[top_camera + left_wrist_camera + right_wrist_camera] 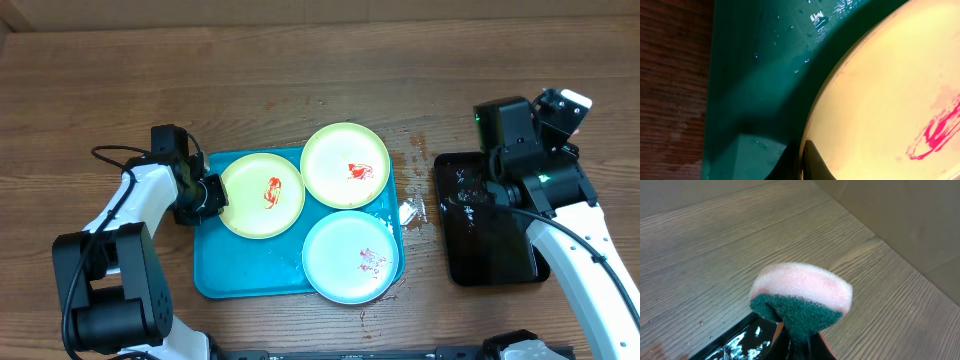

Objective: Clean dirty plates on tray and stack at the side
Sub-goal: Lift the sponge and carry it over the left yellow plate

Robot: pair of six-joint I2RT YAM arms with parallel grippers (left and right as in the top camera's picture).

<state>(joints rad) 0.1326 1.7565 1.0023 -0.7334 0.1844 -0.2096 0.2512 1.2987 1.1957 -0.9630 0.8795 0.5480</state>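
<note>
The turquoise tray holds three plates. A yellow-green plate with a red smear lies at its left. A second yellow-green plate lies at the back right, and a light-blue plate at the front right; both are smeared. My left gripper is shut on the left plate's rim; in the left wrist view its jaws pinch the plate's edge above the tray floor. My right gripper is shut on a pink sponge with a green pad, held above the table.
A black rectangular tray, wet and shiny, lies at the right under my right arm; its corner also shows in the right wrist view. A wet patch shining with glare lies between the two trays. Droplets dot the wood nearby.
</note>
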